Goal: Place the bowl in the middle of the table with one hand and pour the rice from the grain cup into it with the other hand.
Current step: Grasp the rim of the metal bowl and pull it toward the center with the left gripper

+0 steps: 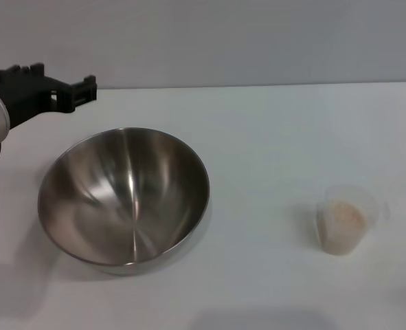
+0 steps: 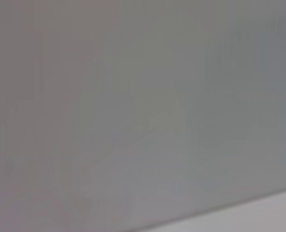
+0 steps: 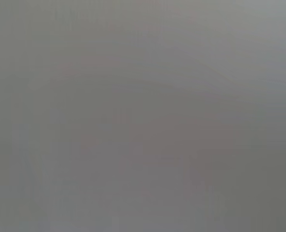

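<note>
Rice in grain cup; bowl empty

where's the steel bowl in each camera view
Head view: the bowl sits left of centre on the table, empty, with the grain cup of rice off to its right and the left gripper behind it, apart from it.
Left wrist view: not in it.
Right wrist view: not in it.
Shared landmark: none certain; the wrist views show mostly plain grey.
</note>
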{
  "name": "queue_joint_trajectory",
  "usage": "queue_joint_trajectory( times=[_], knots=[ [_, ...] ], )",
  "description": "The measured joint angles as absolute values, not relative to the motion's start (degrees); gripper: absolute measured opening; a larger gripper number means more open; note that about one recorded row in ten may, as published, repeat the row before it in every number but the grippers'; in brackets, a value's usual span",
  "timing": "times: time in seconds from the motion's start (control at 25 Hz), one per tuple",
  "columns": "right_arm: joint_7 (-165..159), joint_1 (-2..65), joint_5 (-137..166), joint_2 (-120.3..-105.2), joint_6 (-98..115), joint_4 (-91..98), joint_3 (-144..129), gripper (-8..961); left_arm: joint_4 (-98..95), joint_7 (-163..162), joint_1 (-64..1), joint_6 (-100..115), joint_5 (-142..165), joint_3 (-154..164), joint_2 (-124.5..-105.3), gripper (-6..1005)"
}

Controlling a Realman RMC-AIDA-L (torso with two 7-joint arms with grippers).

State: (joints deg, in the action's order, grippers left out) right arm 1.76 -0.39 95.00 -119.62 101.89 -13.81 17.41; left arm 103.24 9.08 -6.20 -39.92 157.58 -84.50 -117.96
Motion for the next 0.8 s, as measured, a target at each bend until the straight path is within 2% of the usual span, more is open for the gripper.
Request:
queue_joint_trajectory(
  times=[0.32,0.8],
  knots=[
    [1.77,-0.61,95.00,-119.62,101.86,-13.79,17.40,737,103.13,14.52,-8.77,-50.08,146.76,-92.24,-117.92,833],
    [1.78,-0.72,95.01,-119.69,101.85,-13.80,17.40,738,100.81,26.95,-3.83,-52.05,138.15,-92.75,-118.20,833]
  ],
)
